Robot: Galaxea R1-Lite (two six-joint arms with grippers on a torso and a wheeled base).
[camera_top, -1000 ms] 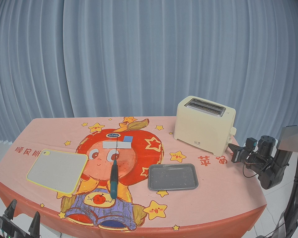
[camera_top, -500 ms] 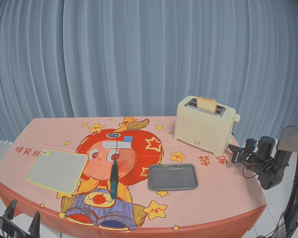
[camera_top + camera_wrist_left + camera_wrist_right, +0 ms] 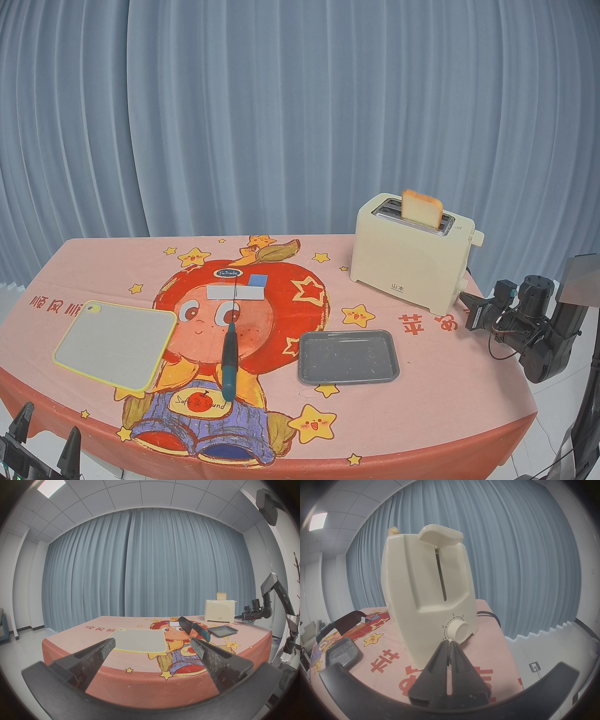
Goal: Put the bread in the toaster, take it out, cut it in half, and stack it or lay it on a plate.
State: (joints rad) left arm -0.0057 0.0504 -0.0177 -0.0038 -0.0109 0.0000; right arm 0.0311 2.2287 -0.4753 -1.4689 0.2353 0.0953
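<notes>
Your right gripper (image 3: pixel 449 645) sits pinched closed on nothing just beside the toaster (image 3: pixel 406 259), bread (image 3: pixel 422 208) standing up from its slot, your left gripper (image 3: pixel 152 643) spread wide, empty

Room: back wall hung with a pleated blue-grey curtain (image 3: pixel 281 112); white tiled ceiling (image 3: pixel 150 492) fitted with one panel light (image 3: pixel 50 486); pale floor (image 3: pixel 18 655).

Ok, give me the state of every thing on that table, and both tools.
bread, browned, sticking up out of the toaster's slot
toaster, lever up
knife, lying loose, not held
cutting board, flat, no bread on it
plate, flat, no bread on it
left tool, open, holding nothing
right tool, shut, holding nothing
</notes>
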